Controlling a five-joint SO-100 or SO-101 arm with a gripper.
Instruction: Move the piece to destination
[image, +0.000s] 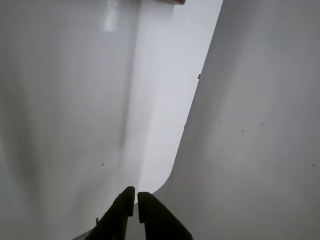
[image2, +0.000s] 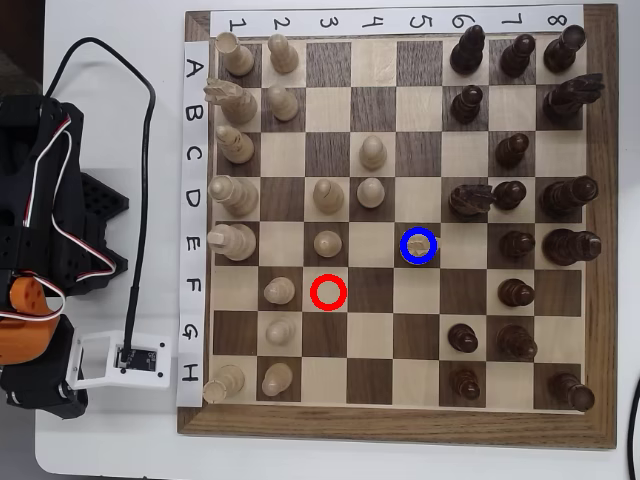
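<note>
The piece (image2: 419, 241), a pale knight, stands upright inside the blue ring (image2: 418, 246) on a dark square in row E, column 5, its head facing straight up at the overhead camera. The red ring (image2: 328, 292) marks an empty light square. The chessboard (image2: 396, 430) lies on a white desk (image2: 120, 440). In the wrist view the gripper (image: 136, 196) hangs over bare white surface, jaws nearly closed, holding nothing.
</note>
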